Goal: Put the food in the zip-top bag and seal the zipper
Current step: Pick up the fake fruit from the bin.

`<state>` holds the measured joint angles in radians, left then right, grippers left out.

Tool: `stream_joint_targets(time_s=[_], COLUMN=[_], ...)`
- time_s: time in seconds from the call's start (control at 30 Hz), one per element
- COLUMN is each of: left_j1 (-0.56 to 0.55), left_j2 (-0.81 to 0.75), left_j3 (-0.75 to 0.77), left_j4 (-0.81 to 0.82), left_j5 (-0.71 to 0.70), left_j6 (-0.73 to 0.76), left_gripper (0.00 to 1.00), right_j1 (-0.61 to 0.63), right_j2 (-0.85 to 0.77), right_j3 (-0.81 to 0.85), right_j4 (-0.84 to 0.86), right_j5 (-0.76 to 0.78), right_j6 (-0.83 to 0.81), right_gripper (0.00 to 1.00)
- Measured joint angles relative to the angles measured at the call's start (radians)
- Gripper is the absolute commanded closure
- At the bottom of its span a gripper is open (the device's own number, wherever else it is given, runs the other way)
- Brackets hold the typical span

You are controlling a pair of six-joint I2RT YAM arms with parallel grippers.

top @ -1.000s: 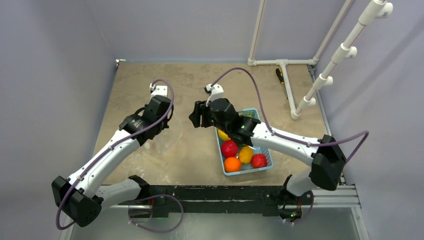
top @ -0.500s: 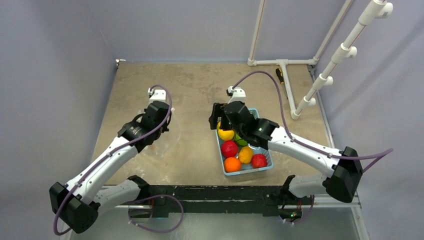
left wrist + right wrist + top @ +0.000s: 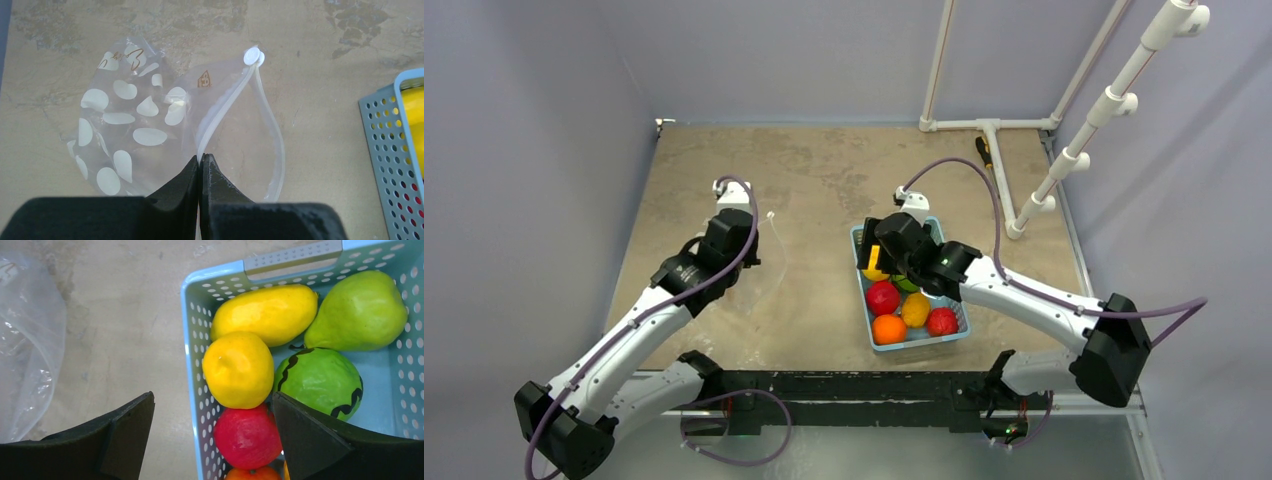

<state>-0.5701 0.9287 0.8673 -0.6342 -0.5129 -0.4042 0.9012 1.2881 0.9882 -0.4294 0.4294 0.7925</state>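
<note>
The zip-top bag, clear with white dots, lies crumpled on the table, its mouth standing open in a loop. My left gripper is shut on the zipper, the near lip of the mouth; a white slider sits at the far end. In the top view the left gripper is over the bag. The food lies in the light-blue basket: two yellow fruits, a green pear, a striped green fruit, a red one. My right gripper is open and empty, straddling the basket's left wall.
The basket stands right of centre, near the front edge. A white pipe frame and a slanted white pipe stand at the back right. A black and yellow tool lies beside the frame. The bag's edge shows left in the right wrist view.
My right arm has swung right, from over the table's middle to over the basket's far left corner. My left gripper has barely moved, still holding the bag.
</note>
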Motion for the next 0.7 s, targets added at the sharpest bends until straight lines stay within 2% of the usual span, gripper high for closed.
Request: stream_joint_targets(time_s=[0.7], left_j1=[0.0], left_j2=[-0.008], left_j3=[-0.013], left_j4=[0.027], left_j5=[0.039], left_j6=[0.003], left_gripper=[1.0], right_j1=[-0.073], right_j2=[0.172], right_j3=[-0.014], right_j4=[0.068], right_j5=[-0.003], right_j6=[-0.008], right_gripper=[0.1])
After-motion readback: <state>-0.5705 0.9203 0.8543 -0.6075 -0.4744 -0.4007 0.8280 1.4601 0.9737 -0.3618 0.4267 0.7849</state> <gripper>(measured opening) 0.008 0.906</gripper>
